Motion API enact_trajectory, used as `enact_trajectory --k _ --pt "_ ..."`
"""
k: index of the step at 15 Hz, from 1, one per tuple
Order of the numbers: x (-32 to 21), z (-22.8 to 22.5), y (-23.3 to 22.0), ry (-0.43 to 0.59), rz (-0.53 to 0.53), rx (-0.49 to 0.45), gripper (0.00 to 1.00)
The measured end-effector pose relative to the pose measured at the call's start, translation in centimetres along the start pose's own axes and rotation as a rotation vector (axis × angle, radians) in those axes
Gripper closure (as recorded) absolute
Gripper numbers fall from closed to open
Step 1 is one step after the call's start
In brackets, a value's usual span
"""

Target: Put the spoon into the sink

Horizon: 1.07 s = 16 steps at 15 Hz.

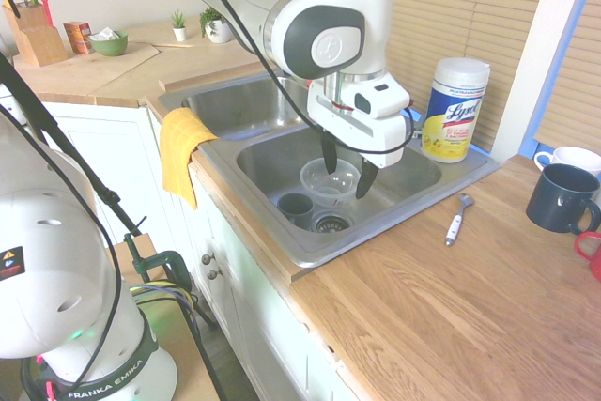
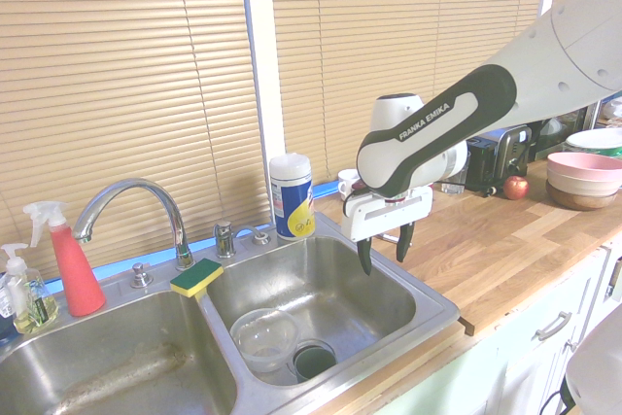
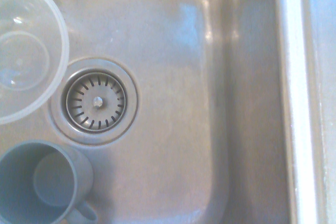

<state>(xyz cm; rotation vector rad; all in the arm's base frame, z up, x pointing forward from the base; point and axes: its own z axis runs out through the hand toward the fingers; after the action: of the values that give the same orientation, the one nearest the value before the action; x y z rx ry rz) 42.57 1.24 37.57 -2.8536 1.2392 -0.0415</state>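
The spoon point(image 1: 457, 218), with a white handle and metal head, lies flat on the wooden counter just right of the sink point(image 1: 404, 208). My gripper point(image 1: 347, 168) hangs open and empty over the right basin, fingers pointing down, to the left of the spoon and apart from it. In the second exterior view the gripper point(image 2: 384, 252) hovers above the basin's right side point(image 2: 330, 279); the spoon shows only in part there, behind the fingers. The wrist view looks straight down on the basin floor point(image 3: 173, 77) and its round drain point(image 3: 96, 100).
A clear plastic bowl point(image 1: 331, 178) and a dark cup point(image 1: 296, 204) sit in the right basin. A wipes canister point(image 1: 455, 108) stands behind the sink. A yellow cloth point(image 1: 181, 147) drapes over the front rim. Mugs point(image 1: 562, 196) stand on the counter at far right. A faucet point(image 2: 126, 201) and a sponge point(image 2: 196, 277) sit near the basin divider.
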Motion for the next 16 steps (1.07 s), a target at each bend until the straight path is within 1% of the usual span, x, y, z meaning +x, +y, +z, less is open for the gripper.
enact_trajectory --k 4,9,14,16 --pt "0.4 -0.7 -0.4 0.017 0.003 0.017 0.00" --pt "2.1 -3.9 -0.7 0.022 -0.006 0.039 0.00" --pt "6.0 -5.5 0.4 0.011 -0.052 0.024 0.00" --pt "8.3 -5.6 0.7 -0.014 -0.082 0.005 0.00"
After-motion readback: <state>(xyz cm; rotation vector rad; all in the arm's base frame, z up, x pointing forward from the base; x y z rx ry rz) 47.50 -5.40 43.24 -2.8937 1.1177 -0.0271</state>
